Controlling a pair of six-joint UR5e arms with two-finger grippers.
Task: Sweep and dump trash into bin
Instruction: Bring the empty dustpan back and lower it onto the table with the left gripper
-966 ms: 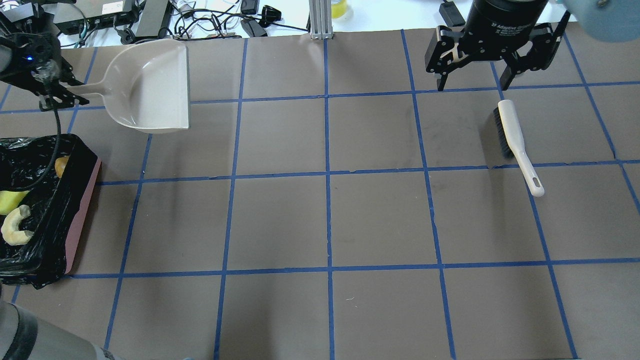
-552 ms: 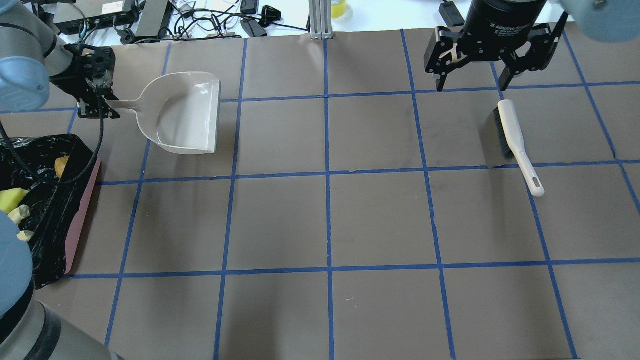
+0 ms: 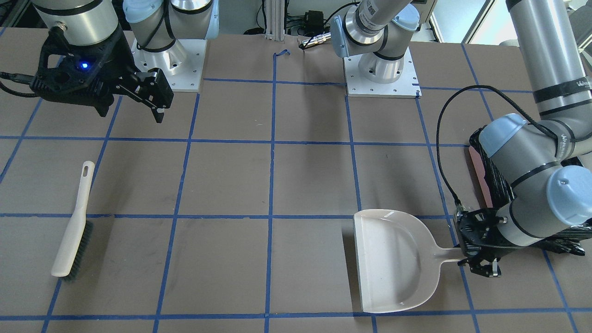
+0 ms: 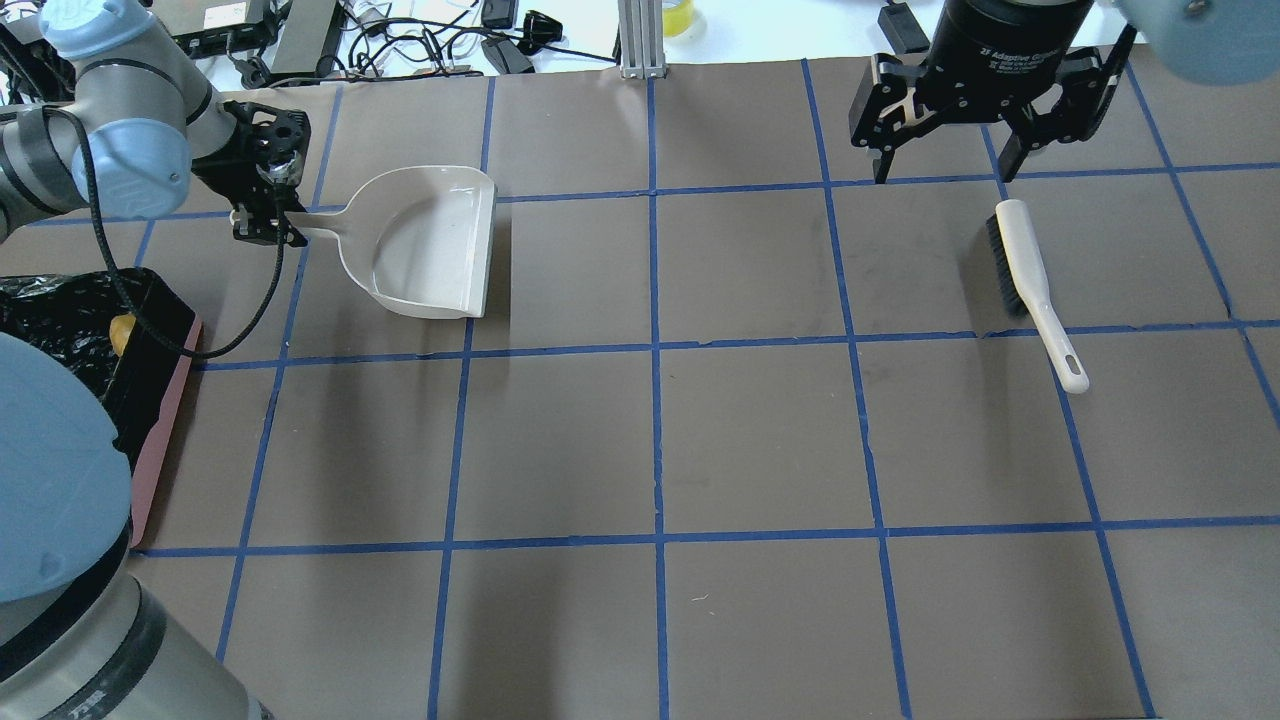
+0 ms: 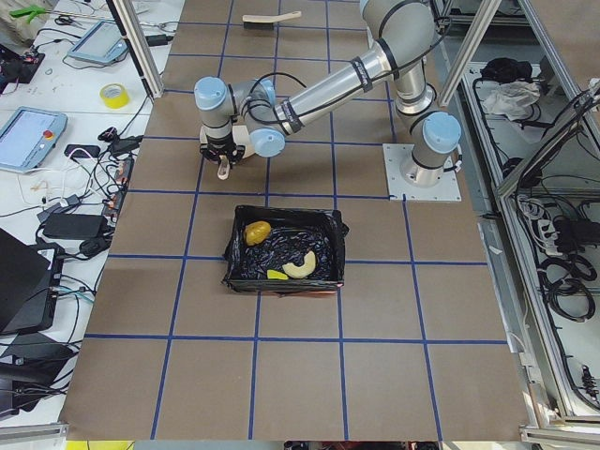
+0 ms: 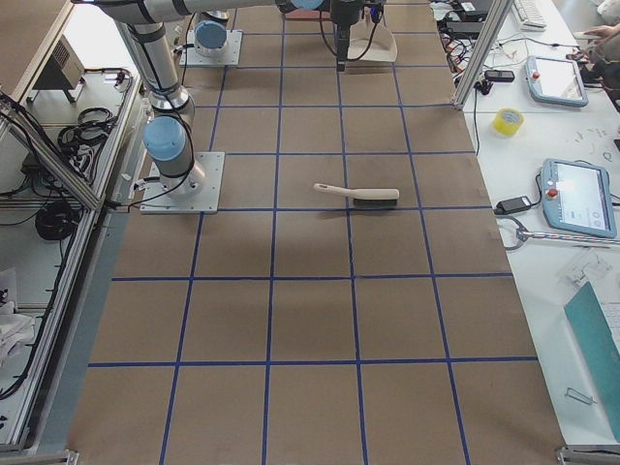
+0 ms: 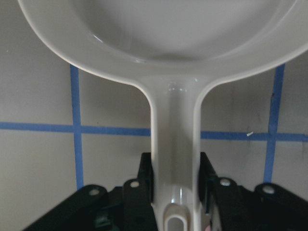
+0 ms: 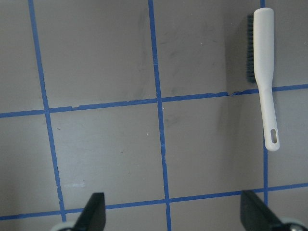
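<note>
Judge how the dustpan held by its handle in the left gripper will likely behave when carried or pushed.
The dustpan looks like thin moulded plastic, so it is probably stiff and light for its size. Its glossy surface suggests it is slippery, and the left gripper pinches only the handle's end, so the wide scoop may pivot or sag if bumped.

Bright, even light is coming down from above, so the brown table (image 4: 760, 440) is showing only faint, soft-edged shadows. The dustpan (image 4: 440, 240) is throwing a narrow one along its open edge, and its glossy inner wall is catching small glints (clearest in the overhead view). The white desk (image 4: 760, 30) beyond is washing out. The left wrist view is looking slightly soft close up.
</note>
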